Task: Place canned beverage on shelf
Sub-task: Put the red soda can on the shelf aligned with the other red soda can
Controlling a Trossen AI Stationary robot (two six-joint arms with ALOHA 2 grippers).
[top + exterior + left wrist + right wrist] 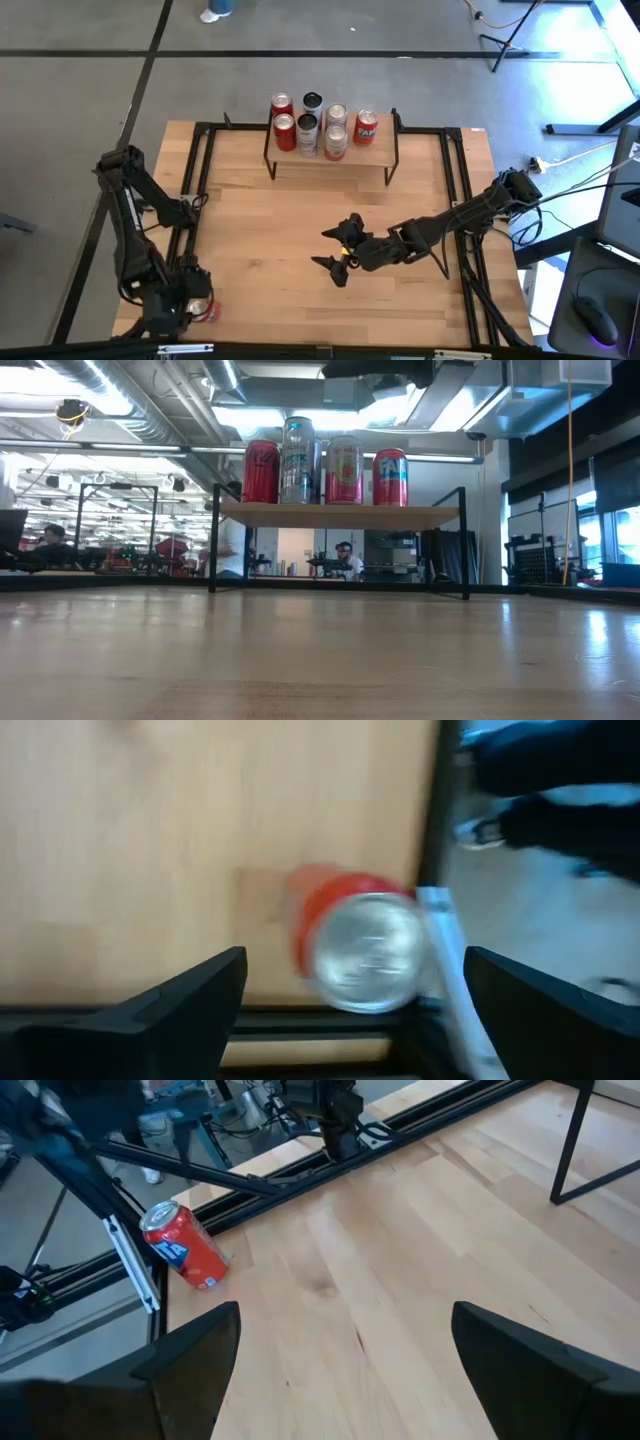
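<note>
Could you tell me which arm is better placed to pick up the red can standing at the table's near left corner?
Left: its open pincer hangs right over the red can; the right pincer is mid-table, also open.

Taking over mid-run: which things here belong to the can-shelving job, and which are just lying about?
Job:
red can at the table's near-left corner, upright
shelf, already holding cans
left gripper, open over the red can
right gripper, open, mid-table

Lying about:
cans on the shelf, already placed
black frame rails
</note>
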